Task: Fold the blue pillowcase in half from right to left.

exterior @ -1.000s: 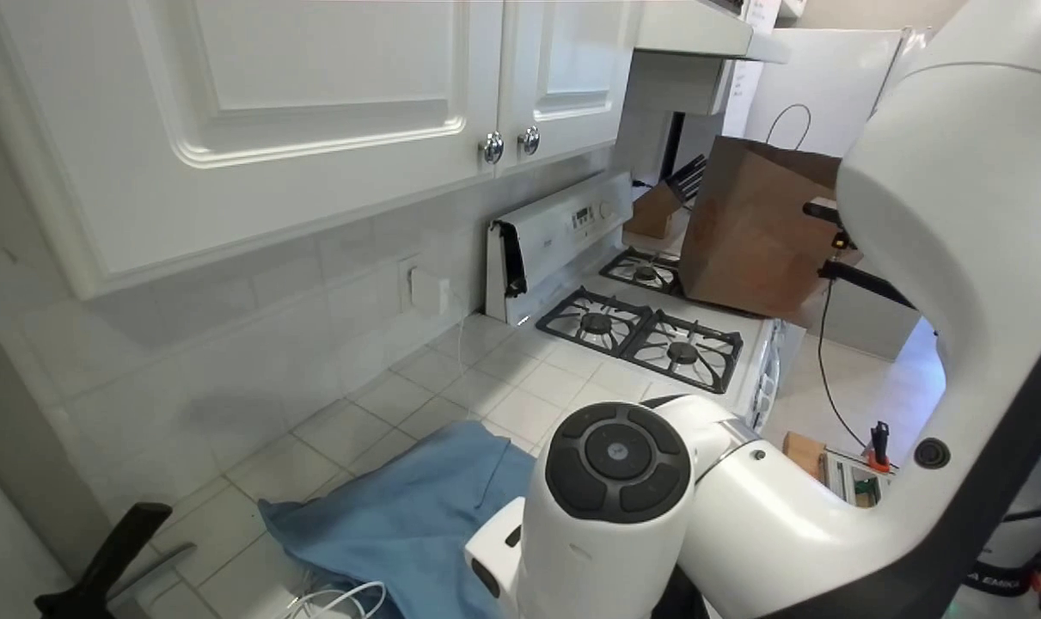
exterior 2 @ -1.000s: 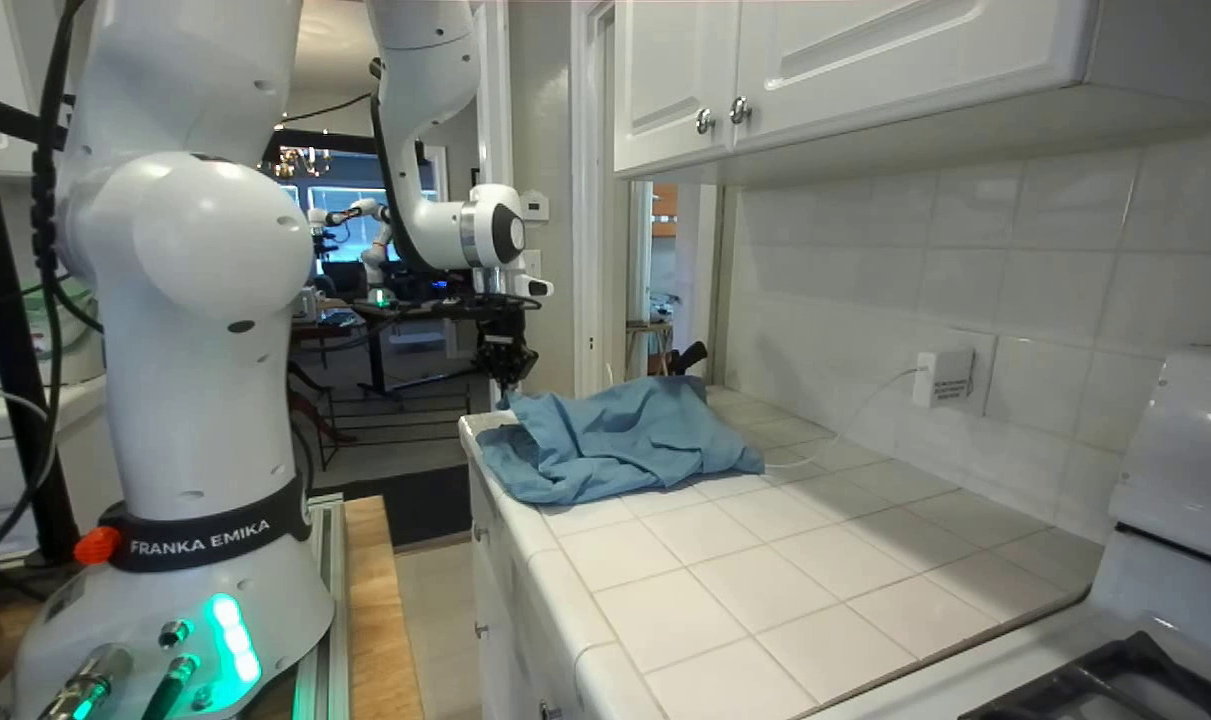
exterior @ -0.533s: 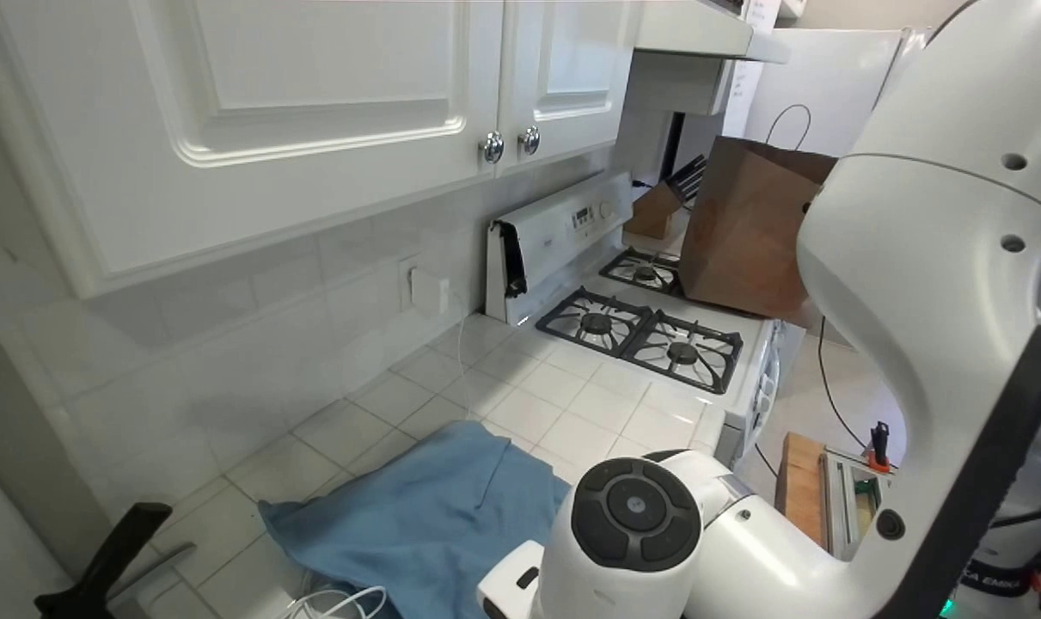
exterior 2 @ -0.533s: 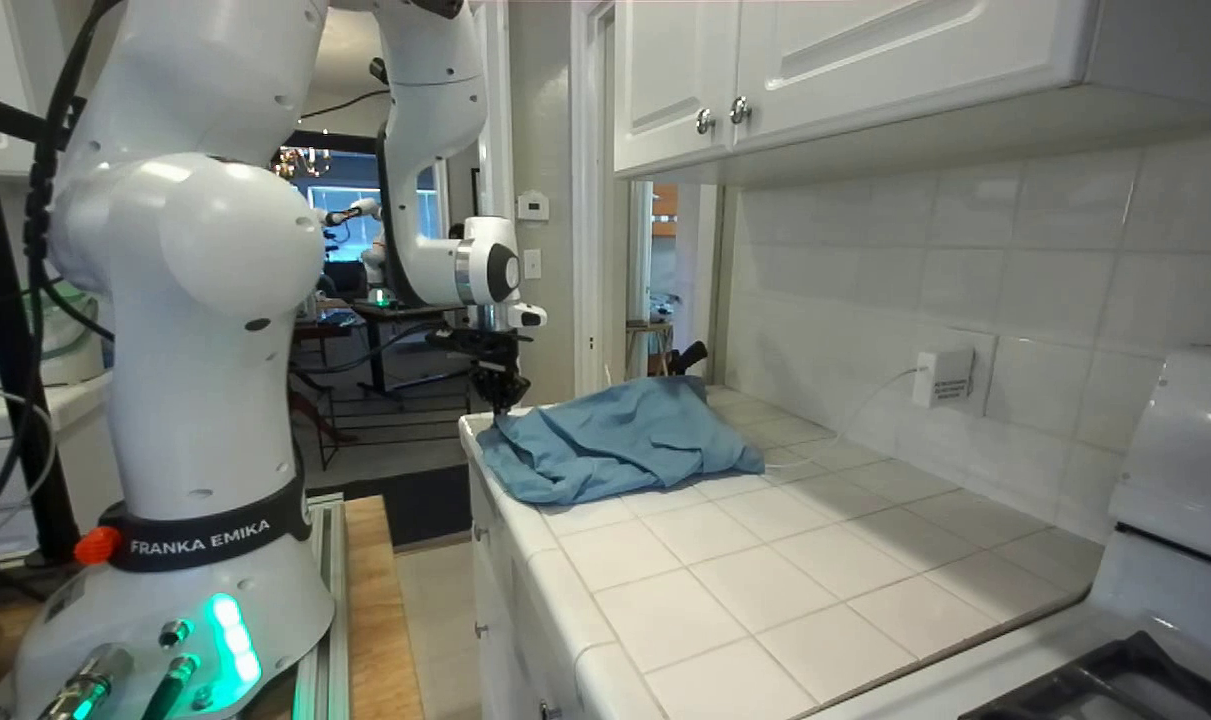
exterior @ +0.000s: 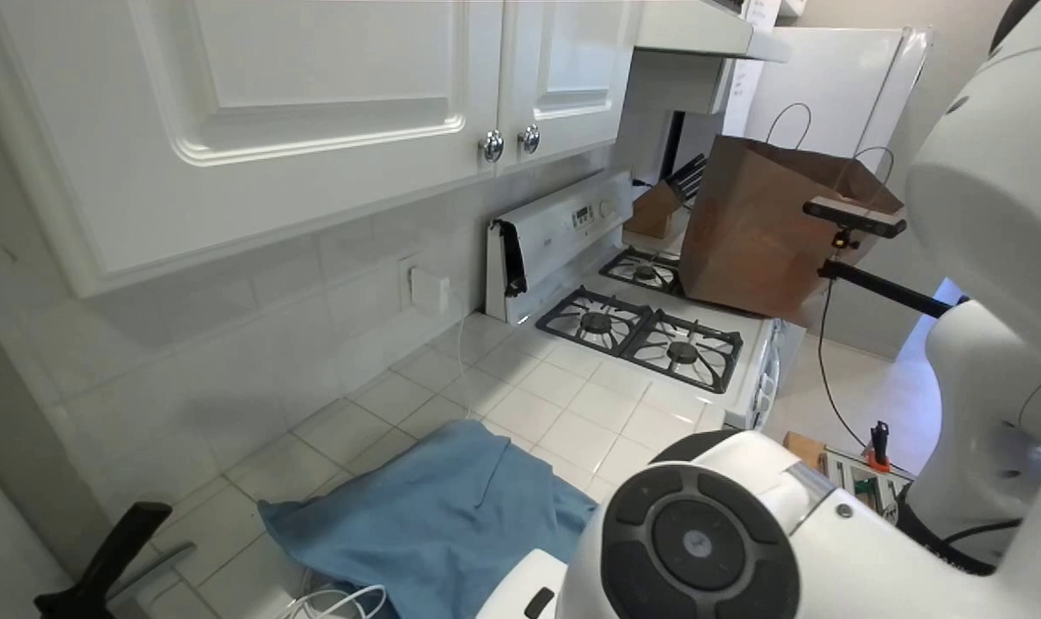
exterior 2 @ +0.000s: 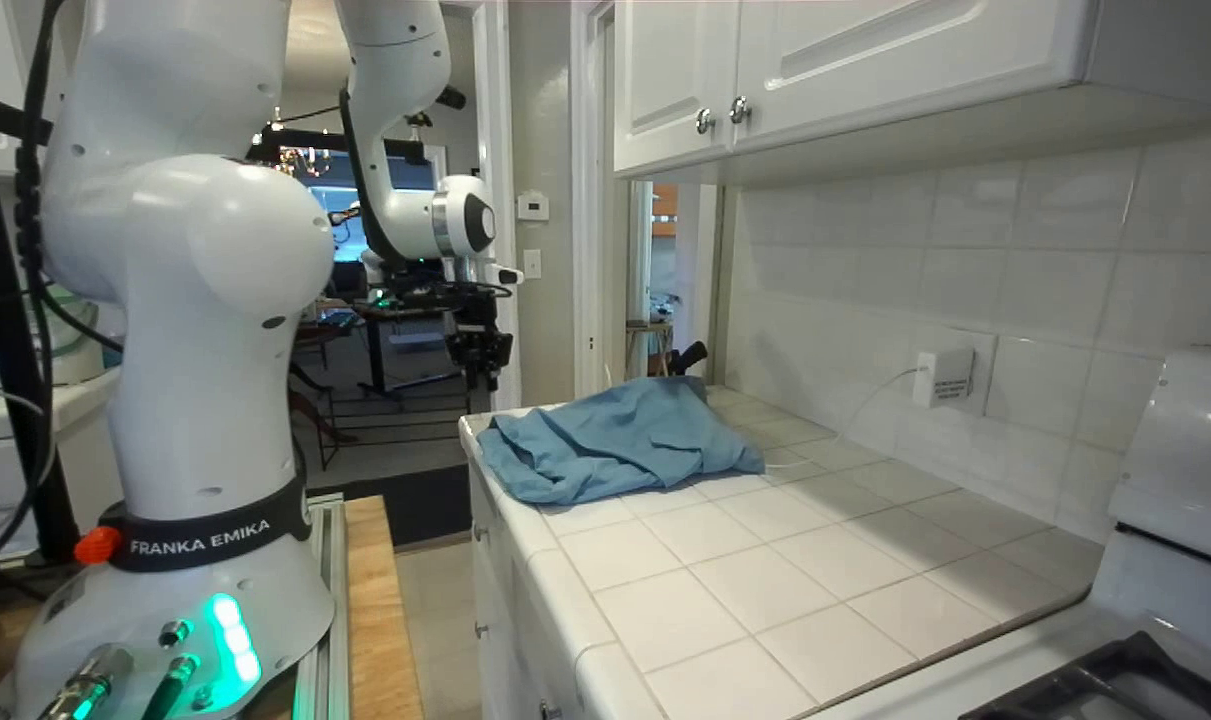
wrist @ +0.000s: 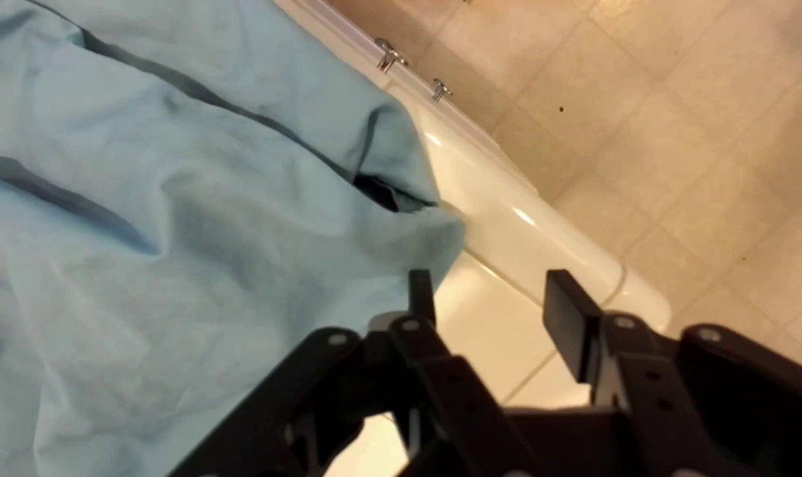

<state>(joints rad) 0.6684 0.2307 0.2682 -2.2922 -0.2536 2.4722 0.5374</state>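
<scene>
On the tiled counter (exterior 2: pixel 705 600), the blue pillowcase (exterior 2: pixel 620 445) lay rumpled to the front edge (wrist: pixel 493 192). Our end effector (wrist: pixel 490 291) hung clear of one corner (wrist: pixel 434 237), jaws well parted, gripping nothing. We judged it best to pinch just one layer there, drawing it slowly.

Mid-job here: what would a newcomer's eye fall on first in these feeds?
Probably the rumpled blue pillowcase, lying at the end of the white tiled counter. Next, the gripper, open near the pillowcase's corner in the wrist view, nothing between its jaws. Then, in an exterior view, the big brown paper bag on the stove.
</scene>
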